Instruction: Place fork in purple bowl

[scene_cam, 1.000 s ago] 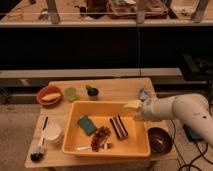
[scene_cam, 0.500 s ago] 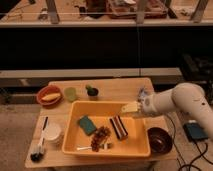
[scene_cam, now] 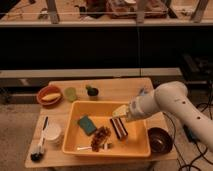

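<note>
Reaching further left than before, the arm (scene_cam: 172, 100) holds the gripper (scene_cam: 120, 111) over the yellow tub (scene_cam: 107, 153), a pale yellow object between its fingers. The purple bowl (scene_cam: 160, 140) sits just right of the tub. Inside, front left, the fork (scene_cam: 85, 148) lies beside the grapes (scene_cam: 101, 137).

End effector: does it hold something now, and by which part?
A pale yellow object is held, between the fingers. The end effector hangs over the yellow tub; the fork lies inside it.
</note>
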Robot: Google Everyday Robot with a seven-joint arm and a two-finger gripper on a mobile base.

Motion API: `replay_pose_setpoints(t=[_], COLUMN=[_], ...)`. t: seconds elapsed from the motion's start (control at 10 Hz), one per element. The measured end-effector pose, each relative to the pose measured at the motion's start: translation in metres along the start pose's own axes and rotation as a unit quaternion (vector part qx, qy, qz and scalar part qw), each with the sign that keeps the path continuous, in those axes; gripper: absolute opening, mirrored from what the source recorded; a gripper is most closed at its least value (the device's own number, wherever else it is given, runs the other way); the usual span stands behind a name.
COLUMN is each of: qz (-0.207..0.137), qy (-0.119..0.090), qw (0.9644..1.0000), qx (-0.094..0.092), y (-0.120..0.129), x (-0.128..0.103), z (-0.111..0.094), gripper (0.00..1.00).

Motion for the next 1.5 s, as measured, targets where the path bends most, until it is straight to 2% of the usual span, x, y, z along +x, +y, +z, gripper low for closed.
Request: replay_pose_setpoints(t=[0.2, 0.4, 0.6, 0.8, 0.9, 1.5], qz=[-0.010, -0.005, 0.014, 0.032, 0.037, 0.037], qy=[-0.019, -0.039, -0.055, -0.066, -0.069, -0.070], qw=[0.9994, 0.9981, 0.9973, 0.9963, 0.9958, 0.9958], qx=[-0.029, -0.048, -0.047, -0.045, -0.046, -0.046], y=[-0.011, -0.004, 0.007, 0.017, 0.018, 0.018], x=[-0.009, -0.018, -0.028, -0.038, -0.041, -0.041], z=[0.022, 0.045, 0.077, 0.100, 0.105, 0.106], gripper=[0.54, 0.54, 0.54, 0.54, 0.54, 0.54])
